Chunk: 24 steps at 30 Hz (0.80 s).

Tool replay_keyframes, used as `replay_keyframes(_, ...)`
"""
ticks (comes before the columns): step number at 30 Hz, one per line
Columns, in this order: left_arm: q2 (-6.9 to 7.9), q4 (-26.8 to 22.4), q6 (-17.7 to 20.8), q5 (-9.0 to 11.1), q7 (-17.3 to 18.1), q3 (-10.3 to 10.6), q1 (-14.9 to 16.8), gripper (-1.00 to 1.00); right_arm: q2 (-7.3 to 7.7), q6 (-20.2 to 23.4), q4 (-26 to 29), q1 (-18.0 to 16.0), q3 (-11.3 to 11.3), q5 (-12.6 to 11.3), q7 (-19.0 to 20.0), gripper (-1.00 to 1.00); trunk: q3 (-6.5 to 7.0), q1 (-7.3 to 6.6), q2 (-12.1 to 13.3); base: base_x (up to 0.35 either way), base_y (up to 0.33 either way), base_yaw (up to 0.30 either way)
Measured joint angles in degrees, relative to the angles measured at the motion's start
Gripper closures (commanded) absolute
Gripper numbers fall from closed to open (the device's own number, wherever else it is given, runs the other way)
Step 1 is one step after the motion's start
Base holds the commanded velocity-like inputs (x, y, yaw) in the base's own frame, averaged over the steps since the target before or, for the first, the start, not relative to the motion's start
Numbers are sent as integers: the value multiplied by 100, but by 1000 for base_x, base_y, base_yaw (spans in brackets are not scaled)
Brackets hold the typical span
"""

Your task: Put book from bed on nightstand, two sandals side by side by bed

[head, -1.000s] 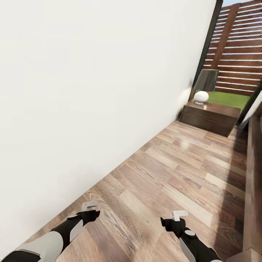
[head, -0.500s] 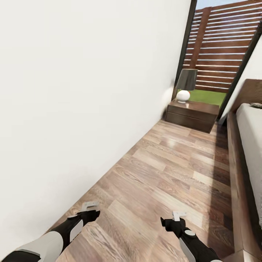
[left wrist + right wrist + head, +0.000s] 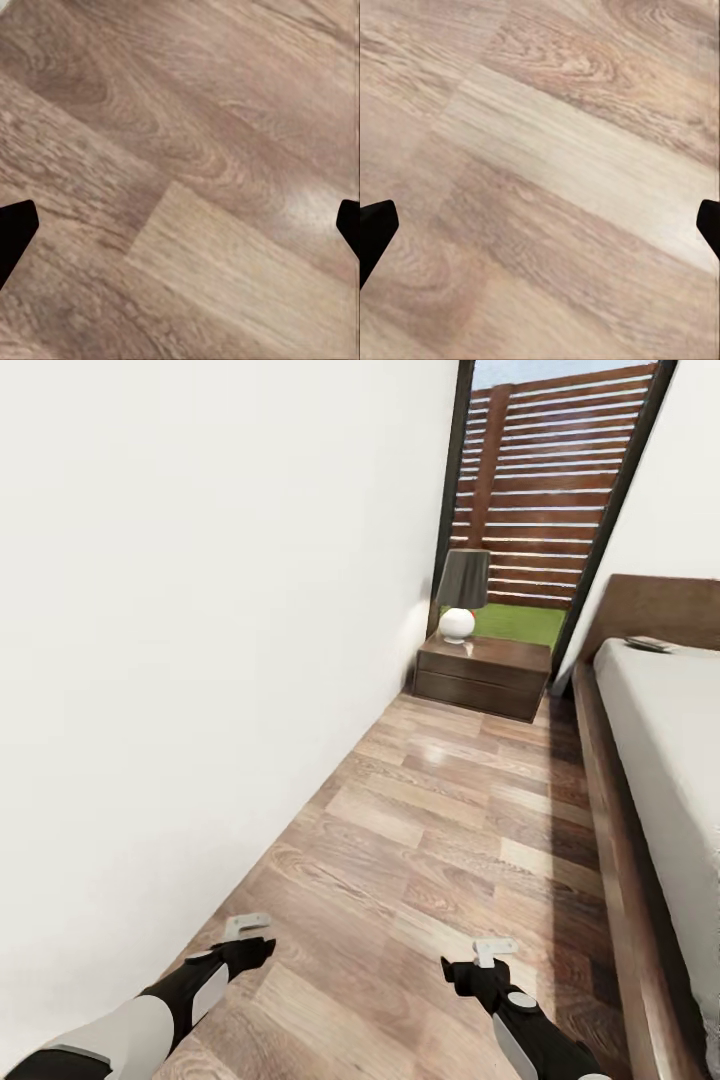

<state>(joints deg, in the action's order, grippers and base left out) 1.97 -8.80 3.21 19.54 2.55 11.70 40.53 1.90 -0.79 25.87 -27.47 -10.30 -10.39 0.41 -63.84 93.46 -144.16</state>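
Observation:
The bed (image 3: 668, 760) runs along the right of the head view, a dark-brown frame and headboard with an off-white mattress. A thin dark book (image 3: 650, 644) lies flat on the mattress near the headboard. The dark-brown nightstand (image 3: 484, 675) stands at the far end by the window. My left gripper (image 3: 247, 927) and right gripper (image 3: 494, 950) hang low over the floor, both open and empty. In the wrist views the left gripper (image 3: 180, 229) and right gripper (image 3: 540, 229) have their fingertips wide apart over bare planks. The sandals are out of view.
A lamp (image 3: 461, 592) with a white round base and dark shade sits on the nightstand. A white wall (image 3: 200, 660) bounds the left side. A wood-plank floor (image 3: 450, 830) forms an aisle between wall and bed, leading to the tall window (image 3: 545, 490).
The whole head view has swung right: the nightstand and window shifted left in the picture, and the bed with the book came into view. Both arms hold the same pose.

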Motion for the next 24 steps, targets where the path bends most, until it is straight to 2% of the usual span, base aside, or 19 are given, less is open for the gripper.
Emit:
replay_keyframes(15,0,-2,0,0,1,0,-1,-100,0,0,-1,-2,0,0,0,-100,0,0,0,330,55,-274)
replay_keyframes(24,0,-4,0,0,1,0,-2,-100,1,0,-1,0,0,0,1,-100,0,0,0,329,135,-262)
